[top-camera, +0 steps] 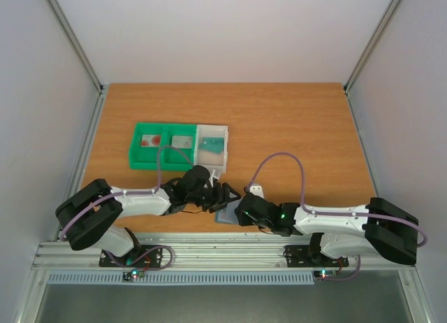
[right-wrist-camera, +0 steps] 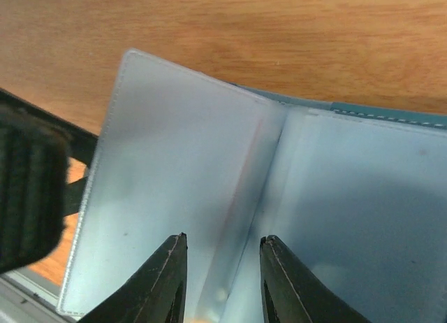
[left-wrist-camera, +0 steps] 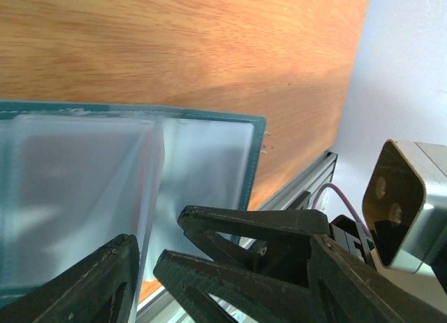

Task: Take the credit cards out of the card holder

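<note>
The blue-grey card holder (top-camera: 227, 216) lies open near the table's front edge, between both grippers. Its frosted inner sleeves (right-wrist-camera: 174, 176) are spread, and one sleeve (left-wrist-camera: 150, 176) stands up on edge. My right gripper (right-wrist-camera: 223, 239) is open, its fingers on either side of the middle fold, where a thin reddish edge shows. My left gripper (left-wrist-camera: 147, 260) is open, with the upright sleeve's edge between its fingers. In the top view the left gripper (top-camera: 228, 196) and right gripper (top-camera: 241, 210) meet over the holder. Credit cards (top-camera: 150, 141) lie in the green tray.
A green tray (top-camera: 136, 155) and an adjoining white tray (top-camera: 213, 131) sit at the left middle of the table; the white one holds a teal card (top-camera: 211, 150). A small white camera mount sits on the right gripper. The aluminium rail (left-wrist-camera: 307, 180) runs just past the holder.
</note>
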Robot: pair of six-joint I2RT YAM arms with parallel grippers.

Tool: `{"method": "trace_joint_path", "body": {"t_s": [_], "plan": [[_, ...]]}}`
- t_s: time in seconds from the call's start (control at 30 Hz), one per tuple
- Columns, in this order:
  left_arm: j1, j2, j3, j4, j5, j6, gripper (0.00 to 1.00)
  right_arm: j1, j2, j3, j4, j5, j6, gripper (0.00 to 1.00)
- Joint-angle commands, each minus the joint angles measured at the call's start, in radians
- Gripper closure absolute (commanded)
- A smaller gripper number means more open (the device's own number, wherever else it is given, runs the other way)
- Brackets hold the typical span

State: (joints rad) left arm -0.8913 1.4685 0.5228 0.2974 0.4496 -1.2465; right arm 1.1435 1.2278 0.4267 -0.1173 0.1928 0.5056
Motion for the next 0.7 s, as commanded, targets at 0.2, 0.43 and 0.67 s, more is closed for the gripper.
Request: {"method": "trace_joint_path", "body": {"t_s": [0.2, 0.43, 0.67], "plan": [[-0.038, 0.051, 0.085, 0.073, 0.017, 0.001, 0.33, -0.004, -0.278, 0.082, -0.405, 0.136, 0.037, 0.64], [-0.056, 0.119, 0.128, 0.105, 0.029, 0.004, 0.35, -0.001, -0.463, 0.083, -0.499, 0.125, 0.039, 0.63], [-0.056, 0.103, 0.122, 0.062, 0.003, 0.024, 0.35, 0.0, -0.396, 0.105, -0.426, 0.058, 0.007, 0.66]]}}
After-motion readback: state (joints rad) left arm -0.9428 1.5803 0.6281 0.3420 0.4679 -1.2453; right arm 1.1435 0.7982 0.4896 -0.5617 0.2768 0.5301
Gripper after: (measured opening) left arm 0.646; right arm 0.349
